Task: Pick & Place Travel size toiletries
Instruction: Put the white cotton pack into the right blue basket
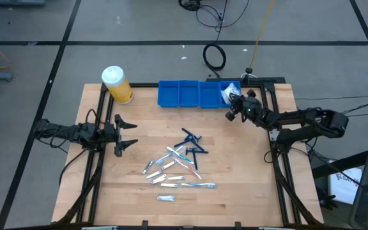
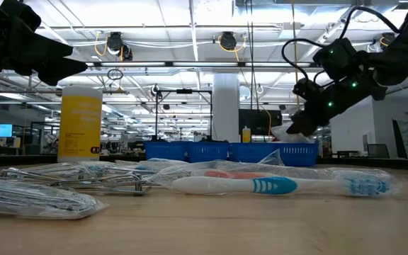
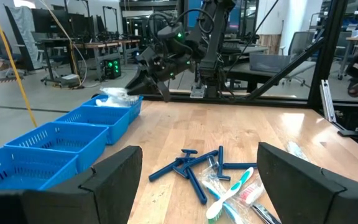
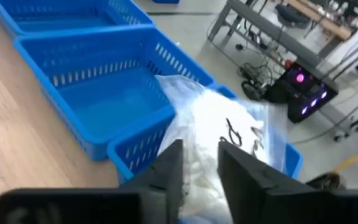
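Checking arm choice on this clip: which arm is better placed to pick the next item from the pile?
Probably the left. The left gripper hovers open beside the pile of toothbrushes and blue razors, while the right gripper is at the blue tray's end compartment over the white packets.

Dark fingers (image 4: 241, 168) hover over white packets (image 4: 222, 134) in the blue tray (image 4: 104, 68).

The dark right arm stretches out low, its two-finger right gripper (image 1: 234, 108) with fingers slightly parted. The dark left arm waits, left gripper (image 1: 130, 133) spread wide.
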Controlling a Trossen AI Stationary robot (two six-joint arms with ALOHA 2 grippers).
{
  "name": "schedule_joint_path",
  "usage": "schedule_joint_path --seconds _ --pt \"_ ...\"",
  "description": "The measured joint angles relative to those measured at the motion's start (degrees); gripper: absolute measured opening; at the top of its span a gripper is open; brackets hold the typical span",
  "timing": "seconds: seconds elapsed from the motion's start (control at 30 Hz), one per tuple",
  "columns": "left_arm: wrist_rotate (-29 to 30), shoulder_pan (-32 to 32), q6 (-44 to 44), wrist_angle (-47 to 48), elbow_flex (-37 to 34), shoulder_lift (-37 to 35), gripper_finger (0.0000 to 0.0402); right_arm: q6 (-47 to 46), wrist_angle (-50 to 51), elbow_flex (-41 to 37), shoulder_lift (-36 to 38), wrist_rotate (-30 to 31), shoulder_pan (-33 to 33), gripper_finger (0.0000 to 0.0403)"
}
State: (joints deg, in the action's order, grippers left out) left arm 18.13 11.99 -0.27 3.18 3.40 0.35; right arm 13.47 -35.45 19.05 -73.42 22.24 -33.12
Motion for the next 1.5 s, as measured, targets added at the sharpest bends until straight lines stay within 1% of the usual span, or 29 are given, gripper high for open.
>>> schedule_joint_path --seconds 0.1,0.23,0.37,0.47,0.53,0.6,0.67,0.77,0.83,0.87,0.97,1.07,1.2,1.37,1.5 --pt "0.0 0.0 0.0 0.0 0.0 0.01 0.031 -2.26 0.71 0.0 -0.13 0.03 -0.24 0.0135" --pt "0.0 0.0 0.02 0.0 0.0 0.01 0.031 -4.31 -0.4 0.0 1.29 -0.02 0.31 0.0161" --pt "0.0 -0.02 0.0 0.0 -0.01 0.01 0.031 -5.13 -1.49 0.0 4.13 -0.02 1.3 0.0174" --pt "0.0 -0.02 0.0 0.0 0.0 0.01 0.031 -5.28 -2.19 0.0 6.37 0.0 1.74 0.0177" --pt "0.0 0.0 0.0 0.0 0.0 0.01 0.031 -5.33 -4.36 0.0 7.34 0.04 1.62 0.0175" --pt "0.0 0.0 0.0 0.0 0.0 0.01 0.031 -5.35 -6.86 0.26 7.38 0.0 0.73 0.0164" --pt "0.02 -0.01 0.0 0.0 0.0 0.01 0.031 -5.37 -6.52 1.54 6.98 0.0 -0.52 0.0139" --pt "0.0 -0.01 0.01 0.0 0.0 0.01 0.031 -6.38 -4.12 3.58 5.3 -1.26 -2.72 0.0073" --pt "0.0 0.0 0.0 0.0 0.0 0.01 0.031 -7.58 -3.32 4.3 3.47 -4.79 -4.55 0.0024" --pt "0.0 -0.01 0.0 0.0 0.0 0.01 0.031 -8.22 -3.37 4.59 2.44 -6.53 -5.35 0.0013" --pt "0.0 0.0 0.0 0.0 0.0 0.01 0.031 -11.93 -3.74 5.08 -1.0 -9.15 -7.68 0.0012" --pt "0.02 -0.01 0.0 0.0 0.0 0.01 0.031 -14.55 -3.61 5.09 -4.56 -11.36 -9.92 0.0003" --pt "0.0 0.0 0.01 -0.01 0.0 -0.01 0.031 -17.46 -4.21 5.09 -9.06 -15.1 -12.34 0.0002" --pt "0.0 -0.01 0.0 0.0 0.0 0.01 0.031 -17.55 -5.11 5.25 -14.08 -16.4 -14.08 0.0001" --pt "0.0 -0.01 0.0 0.0 0.0 0.01 0.031 -17.42 -5.43 5.3 -16.69 -16.45 -14.56 0.0001"
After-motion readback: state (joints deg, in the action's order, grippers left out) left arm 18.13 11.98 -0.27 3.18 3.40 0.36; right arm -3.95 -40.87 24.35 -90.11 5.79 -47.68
